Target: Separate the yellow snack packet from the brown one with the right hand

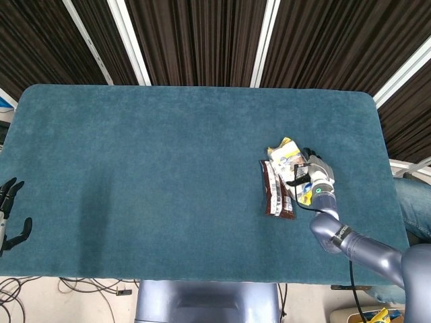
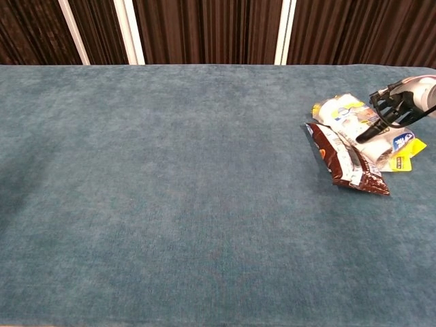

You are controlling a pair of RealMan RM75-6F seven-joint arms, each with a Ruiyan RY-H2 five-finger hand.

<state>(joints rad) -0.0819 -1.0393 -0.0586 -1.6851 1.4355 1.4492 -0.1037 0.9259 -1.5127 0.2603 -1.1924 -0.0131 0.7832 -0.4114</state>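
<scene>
Right robot hand [image 2: 395, 109] fingers curled, pressing on yellow packet [image 2: 357, 127] beside brown packet [image 2: 344, 161]; grip unclear.

Two snack packets sit together on the right side of the table. The yellow packet [image 2: 354, 122] is pale and shiny with yellow ends and lies at a slant. The brown packet [image 2: 346, 167] lies flat just in front of it, edges touching, white label strip facing up.

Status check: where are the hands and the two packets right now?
Right hand fingers on yellow snack packet, grasp unclear. Left hand open, at the table's near left edge. Yellow packet lies against brown packet, not apart yet. Nothing in the way.
</scene>
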